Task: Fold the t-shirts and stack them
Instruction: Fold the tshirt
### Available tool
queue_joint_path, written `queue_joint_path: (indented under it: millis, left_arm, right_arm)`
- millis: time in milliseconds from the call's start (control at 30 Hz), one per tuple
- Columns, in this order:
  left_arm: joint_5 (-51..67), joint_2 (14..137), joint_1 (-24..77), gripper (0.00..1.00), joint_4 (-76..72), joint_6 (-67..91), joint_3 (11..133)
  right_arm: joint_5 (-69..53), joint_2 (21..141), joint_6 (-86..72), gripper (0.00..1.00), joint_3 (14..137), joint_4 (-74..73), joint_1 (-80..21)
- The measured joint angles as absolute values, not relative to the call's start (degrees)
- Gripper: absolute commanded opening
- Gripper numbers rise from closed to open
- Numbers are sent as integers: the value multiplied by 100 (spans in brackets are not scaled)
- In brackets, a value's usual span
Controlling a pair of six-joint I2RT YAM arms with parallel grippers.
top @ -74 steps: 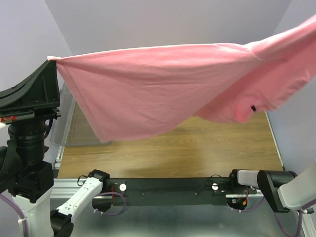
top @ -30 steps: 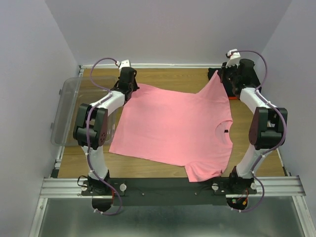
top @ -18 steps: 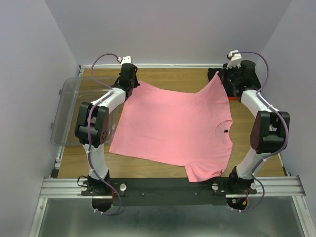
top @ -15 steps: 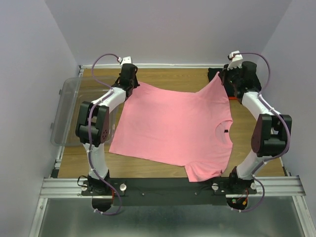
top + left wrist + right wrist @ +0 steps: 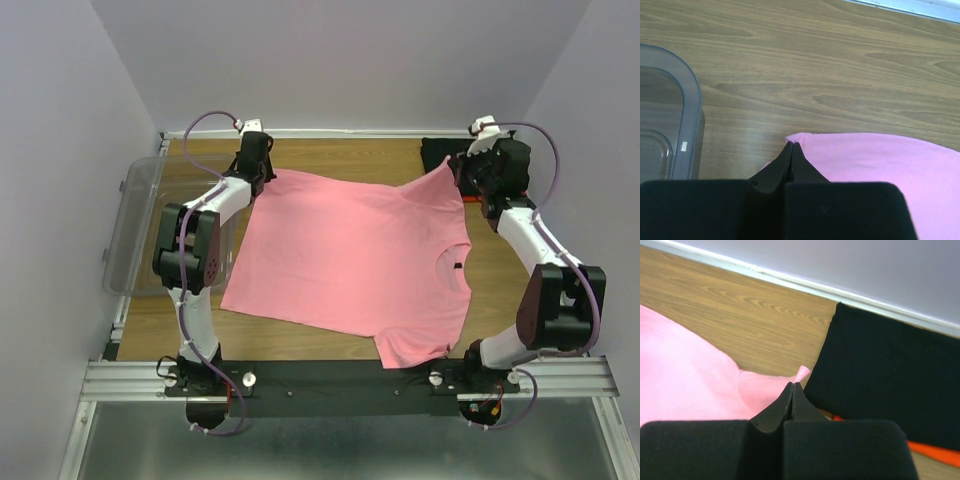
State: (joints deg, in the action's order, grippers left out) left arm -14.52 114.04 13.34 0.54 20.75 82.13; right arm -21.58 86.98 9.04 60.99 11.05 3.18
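Note:
The bright pink t-shirt lies spread on the wooden table, collar at the right. My left gripper is shut on its far left corner. My right gripper is shut on its far right corner, held slightly raised. The black t-shirt lies folded at the far right corner, on top of the orange-red t-shirt, of which only an edge shows. The black shirt also shows in the top view.
A clear plastic tub stands at the table's left edge, and its rim shows in the left wrist view. Walls close the table at the back and both sides. Both arms stretch far across the table.
The pink shirt, earlier held high in the air, now lies spread on the table. In the last second both grippers pulled its far corners slightly outward, the right one moving right.

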Motion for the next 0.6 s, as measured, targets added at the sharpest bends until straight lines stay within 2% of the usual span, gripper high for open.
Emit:
queue_joint_path:
  millis: [600]
  left_arm:
    - [-1450,11181,1208,0,-1,1857,7848]
  right_arm:
    - [-2154,7874,961,0,5247,1059,602]
